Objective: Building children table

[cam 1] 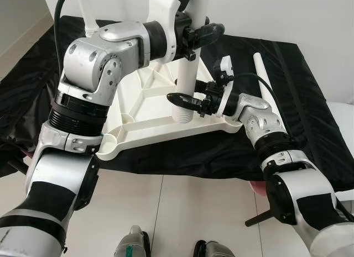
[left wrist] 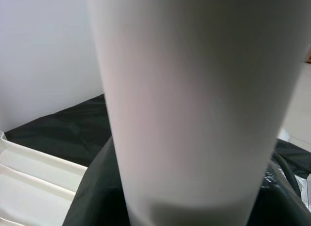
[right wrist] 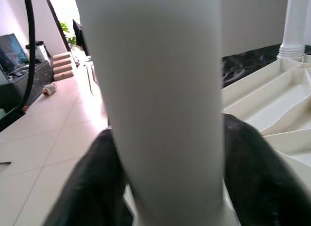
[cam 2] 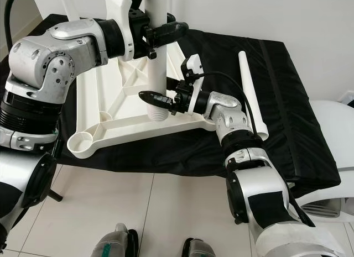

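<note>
Now left end effector (cam 1: 200, 37) and right end effector (cam 1: 187, 100) both clamped around upright table leg (cam 1: 188, 74).

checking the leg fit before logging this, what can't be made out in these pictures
- Whether the upright white leg fits the tabletop socket: its threaded end is held clear of the tabletop in both eye views.
- The leg's top: cut off by the upper edge of the eye views.
- The leg's surface: blurred in both wrist views, too close.
- The left claw far finger: behind the leg.
</note>
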Motion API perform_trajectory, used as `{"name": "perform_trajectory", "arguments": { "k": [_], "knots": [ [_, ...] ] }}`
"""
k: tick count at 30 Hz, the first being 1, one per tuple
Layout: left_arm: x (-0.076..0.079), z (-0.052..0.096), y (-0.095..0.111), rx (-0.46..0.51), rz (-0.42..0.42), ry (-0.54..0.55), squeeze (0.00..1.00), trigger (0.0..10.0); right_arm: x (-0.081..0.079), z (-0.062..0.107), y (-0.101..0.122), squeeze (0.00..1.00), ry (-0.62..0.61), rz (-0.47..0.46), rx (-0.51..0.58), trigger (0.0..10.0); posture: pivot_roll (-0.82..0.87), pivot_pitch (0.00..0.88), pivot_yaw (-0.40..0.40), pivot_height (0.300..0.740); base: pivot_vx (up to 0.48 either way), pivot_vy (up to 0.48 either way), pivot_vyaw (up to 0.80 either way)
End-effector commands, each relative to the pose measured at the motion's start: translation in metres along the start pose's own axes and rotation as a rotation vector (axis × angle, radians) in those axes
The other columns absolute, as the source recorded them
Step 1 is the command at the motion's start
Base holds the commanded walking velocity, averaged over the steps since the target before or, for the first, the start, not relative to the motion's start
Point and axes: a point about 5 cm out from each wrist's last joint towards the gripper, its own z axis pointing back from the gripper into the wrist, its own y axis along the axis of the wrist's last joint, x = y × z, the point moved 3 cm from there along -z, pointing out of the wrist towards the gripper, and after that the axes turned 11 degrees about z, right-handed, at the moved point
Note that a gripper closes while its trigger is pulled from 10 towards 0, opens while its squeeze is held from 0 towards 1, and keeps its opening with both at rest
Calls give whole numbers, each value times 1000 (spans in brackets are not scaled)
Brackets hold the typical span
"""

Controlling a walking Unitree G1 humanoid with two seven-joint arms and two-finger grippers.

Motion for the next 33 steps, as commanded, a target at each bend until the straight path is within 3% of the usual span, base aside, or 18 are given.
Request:
{"name": "perform_trajectory", "arguments": {
  "k": [1,10,17,18,20,21,33],
  "knots": [
    [12,2,2,-14,-44,-119,0,10000,3,1,4,0,6,-4,-6,0,90,66,-29,740,0,0,0],
    [10,3,0,-24,-59,-123,0,10000,5,0,9,0,12,-1,15,0,88,64,-28,740,0,0,0],
    [18,0,-2,-35,-100,-147,0,10000,4,-4,11,0,15,-3,20,0,89,63,-29,740,0,0,0],
    [18,0,-2,-33,-95,-149,0,10000,5,-5,10,0,9,0,13,10000,90,62,-29,740,0,0,0],
    [18,0,-2,-31,-90,-149,0,10000,5,-5,10,0,5,3,8,10000,90,62,-29,740,0,0,0],
    [17,0,-1,-23,-76,-147,1000,10000,5,-6,9,0,4,4,5,10000,90,58,-29,740,0,0,0],
    [11,2,7,6,-21,-128,1000,10000,8,-9,10,0,-37,19,12,10000,95,45,-32,740,0,0,0]
  ]
}}
